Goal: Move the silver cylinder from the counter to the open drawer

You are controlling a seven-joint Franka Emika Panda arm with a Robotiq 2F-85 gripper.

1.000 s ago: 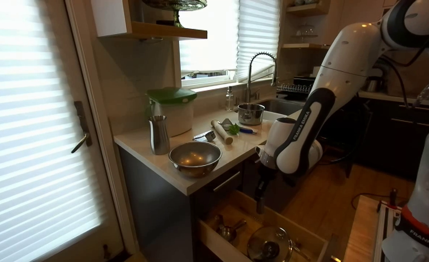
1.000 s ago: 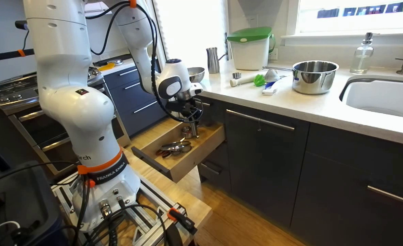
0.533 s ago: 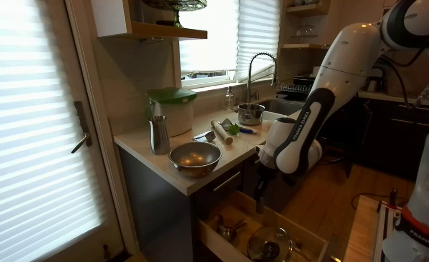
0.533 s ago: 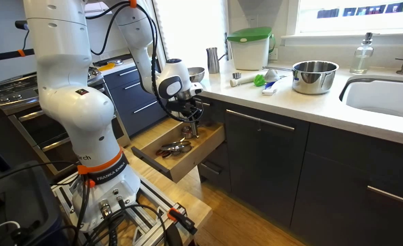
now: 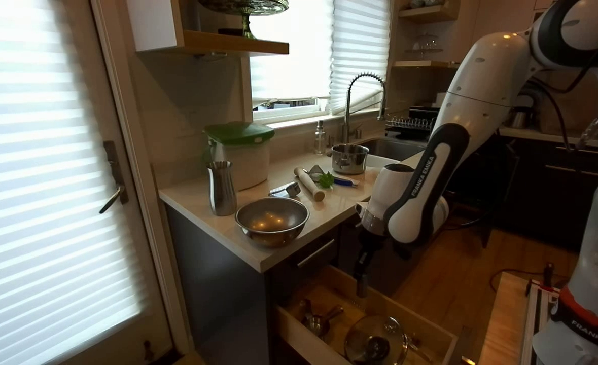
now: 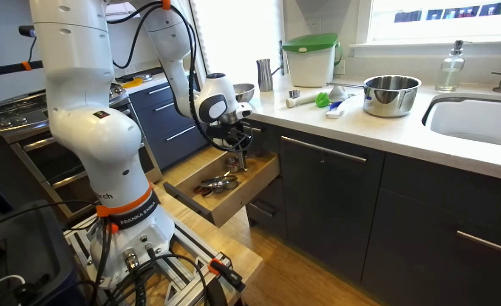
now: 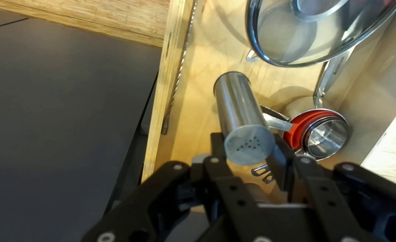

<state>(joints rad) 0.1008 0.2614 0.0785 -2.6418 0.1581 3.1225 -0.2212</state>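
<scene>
The silver cylinder (image 7: 239,101) has a flat end with several small dark holes, which faces the camera in the wrist view. My gripper (image 7: 250,148) is shut on it near that end, one black finger on each side. In both exterior views, my gripper (image 5: 363,263) (image 6: 236,142) points down and the cylinder (image 5: 362,287) (image 6: 241,161) hangs from it, a little tilted, over the open drawer (image 5: 299,332) (image 6: 246,195). I cannot tell whether its lower end touches the drawer floor. The drawer's side wall (image 7: 162,101) runs beside it. The counter (image 5: 192,196) (image 6: 403,132) stands above the drawer.
In the drawer lie a glass lid (image 7: 285,43), nested measuring cups with a red one (image 7: 297,126), and a thin twisted metal rod (image 7: 181,67) along the side wall. A steel bowl (image 5: 272,223) and a tall steel pitcher (image 5: 221,190) stand on the counter.
</scene>
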